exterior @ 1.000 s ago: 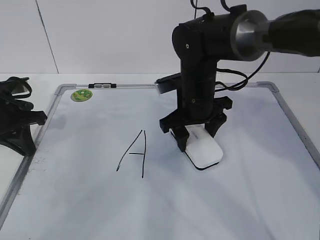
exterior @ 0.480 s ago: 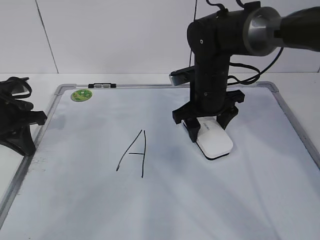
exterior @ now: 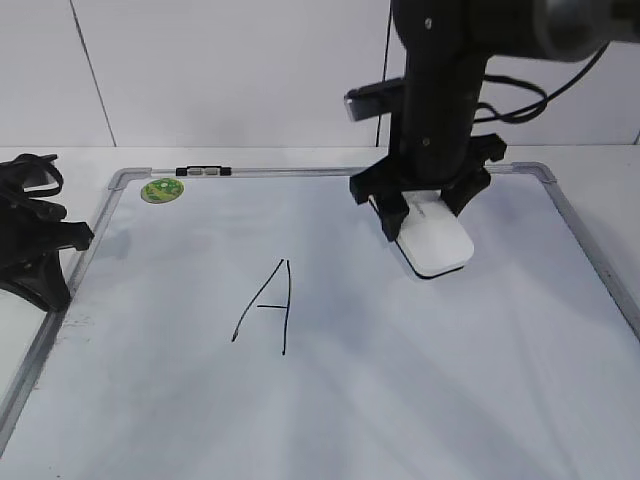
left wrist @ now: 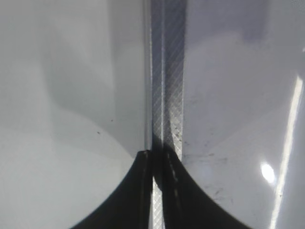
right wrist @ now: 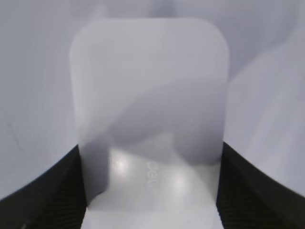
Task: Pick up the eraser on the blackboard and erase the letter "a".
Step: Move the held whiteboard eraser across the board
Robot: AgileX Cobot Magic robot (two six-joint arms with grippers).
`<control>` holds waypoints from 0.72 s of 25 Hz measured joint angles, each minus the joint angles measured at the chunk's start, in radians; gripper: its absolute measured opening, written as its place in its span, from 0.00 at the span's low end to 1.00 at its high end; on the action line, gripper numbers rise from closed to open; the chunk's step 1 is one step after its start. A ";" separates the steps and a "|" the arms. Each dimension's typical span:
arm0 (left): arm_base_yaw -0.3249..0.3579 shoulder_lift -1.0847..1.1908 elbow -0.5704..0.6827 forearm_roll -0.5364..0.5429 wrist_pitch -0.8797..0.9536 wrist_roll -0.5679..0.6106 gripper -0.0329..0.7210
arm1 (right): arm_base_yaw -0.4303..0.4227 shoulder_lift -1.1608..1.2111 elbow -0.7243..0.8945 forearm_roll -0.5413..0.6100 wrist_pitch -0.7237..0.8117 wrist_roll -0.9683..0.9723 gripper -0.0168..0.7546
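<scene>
My right gripper (exterior: 427,212) is shut on the white eraser (exterior: 438,246) and holds it over the right half of the blackboard (exterior: 180,410), apparently just off its surface. In the right wrist view the eraser (right wrist: 150,90) fills the middle, with a black finger on either side of it at my right gripper (right wrist: 150,195). No small letter "a" shows on the board; only a tall capital "A" (exterior: 268,306) is written left of centre. My left gripper (left wrist: 157,160) is shut and empty over the board's silver frame (left wrist: 167,95), at the left edge in the exterior view (exterior: 40,250).
A round green sticker (exterior: 162,190) sits in the board's far left corner, with a small black clip (exterior: 204,171) on the far frame. The right arm's black column (exterior: 440,90) and its cables rise over the board's far right part.
My right gripper has carried the eraser right and toward the far edge, away from the capital "A", and has risen. The left arm has not moved.
</scene>
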 joint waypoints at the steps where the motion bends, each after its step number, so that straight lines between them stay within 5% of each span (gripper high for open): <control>1: 0.000 0.000 0.000 0.000 0.000 0.000 0.06 | 0.000 -0.028 0.000 -0.005 0.000 0.007 0.76; 18: 0.000 0.000 -0.002 -0.001 -0.002 0.000 0.06 | -0.002 -0.386 0.153 -0.186 0.008 0.186 0.76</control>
